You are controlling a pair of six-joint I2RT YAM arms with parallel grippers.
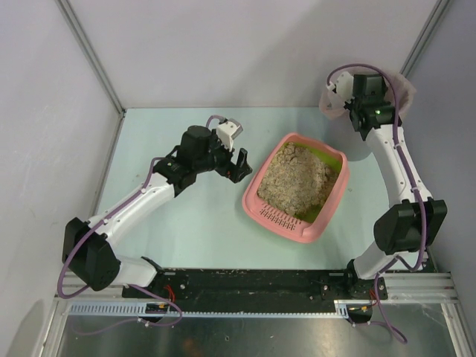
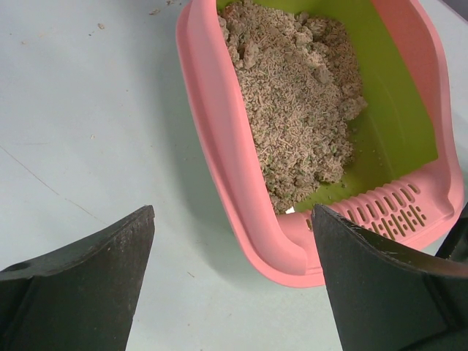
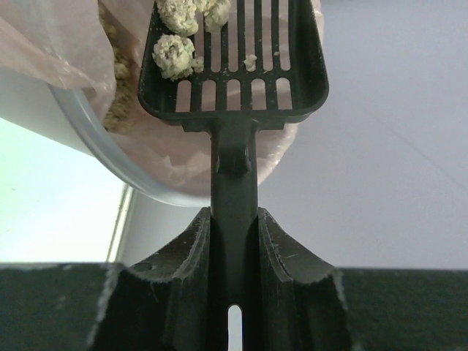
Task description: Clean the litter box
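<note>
Beside the shallow pink plastic litter box (image 1: 286,219), stiff and probably sand-heavy, best gripped by its rim, the left fingers (image 2: 95,278) gape; right fingers (image 3: 292,278) clamp a black slotted scoop (image 3: 234,121).

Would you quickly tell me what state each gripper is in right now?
Left gripper: open, holding nothing.
Right gripper: closed on the handle of the black scoop, which carries clumps.
</note>
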